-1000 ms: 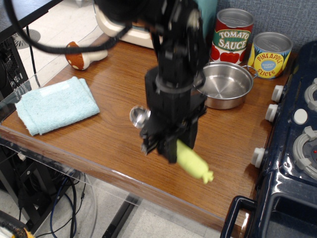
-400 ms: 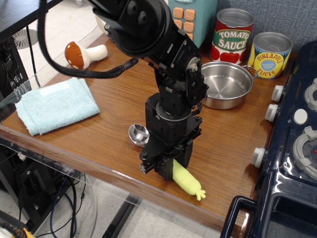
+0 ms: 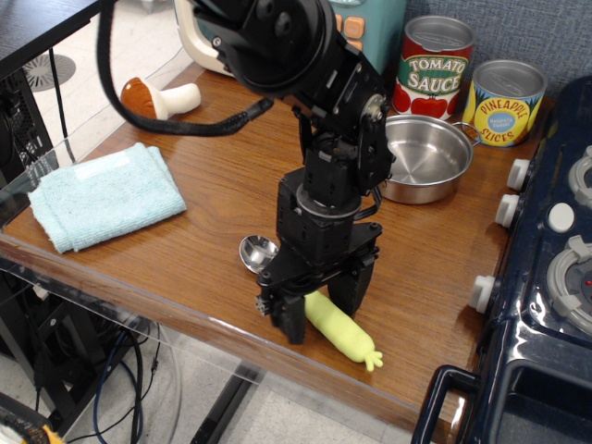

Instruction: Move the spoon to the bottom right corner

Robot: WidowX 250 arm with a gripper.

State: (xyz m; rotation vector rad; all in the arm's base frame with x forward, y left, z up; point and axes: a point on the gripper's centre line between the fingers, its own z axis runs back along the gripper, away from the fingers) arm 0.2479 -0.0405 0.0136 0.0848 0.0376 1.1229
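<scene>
The spoon (image 3: 347, 340) lies flat on the brown wood tabletop close to the front edge. Its silver bowl points left and its yellow-green handle points right toward the bottom right corner (image 3: 421, 388) beside the dark blue toy stove (image 3: 546, 305). My black gripper (image 3: 317, 310) is open just over the handle. One finger stands on each side of the handle, and neither visibly squeezes it. The arm hides the part of the spoon where the bowl joins the handle.
A steel two-handled pot (image 3: 424, 159) stands behind the arm. A tomato sauce can (image 3: 435, 65) and a pineapple can (image 3: 504, 102) stand at the back right. A light blue towel (image 3: 106, 194) lies at the left and a toy mushroom (image 3: 155, 97) at the back left.
The gripper carried the spoon down toward the front edge and set it on the table. Its fingers have since spread apart, and the spoon now rests on the wood.
</scene>
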